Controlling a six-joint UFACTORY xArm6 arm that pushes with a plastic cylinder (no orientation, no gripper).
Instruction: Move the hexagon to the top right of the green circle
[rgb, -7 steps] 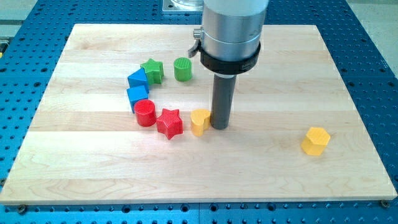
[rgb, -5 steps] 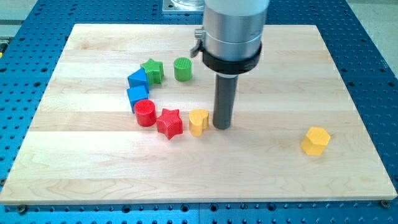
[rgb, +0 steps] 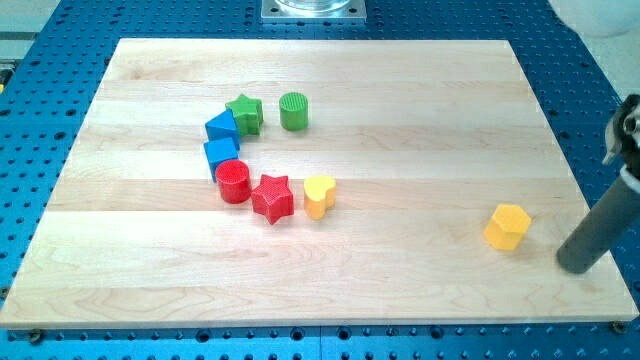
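Observation:
The yellow hexagon (rgb: 507, 226) lies at the view's lower right of the wooden board. The green circle (rgb: 294, 110) stands near the view's upper middle, far to the hexagon's upper left. My tip (rgb: 576, 267) rests on the board to the right of the hexagon and slightly below it, a short gap away, not touching. The rod slants up toward the view's right edge.
A curved row of blocks lies left of centre: green star (rgb: 245, 113), two blue blocks (rgb: 222, 127) (rgb: 220, 153), red cylinder (rgb: 233, 182), red star (rgb: 272, 197), yellow heart (rgb: 319, 195). The board's right edge (rgb: 590, 210) is close to my tip.
My tip left its place beside the yellow heart and moved far right and slightly down, to just right of the yellow hexagon. No block has moved.

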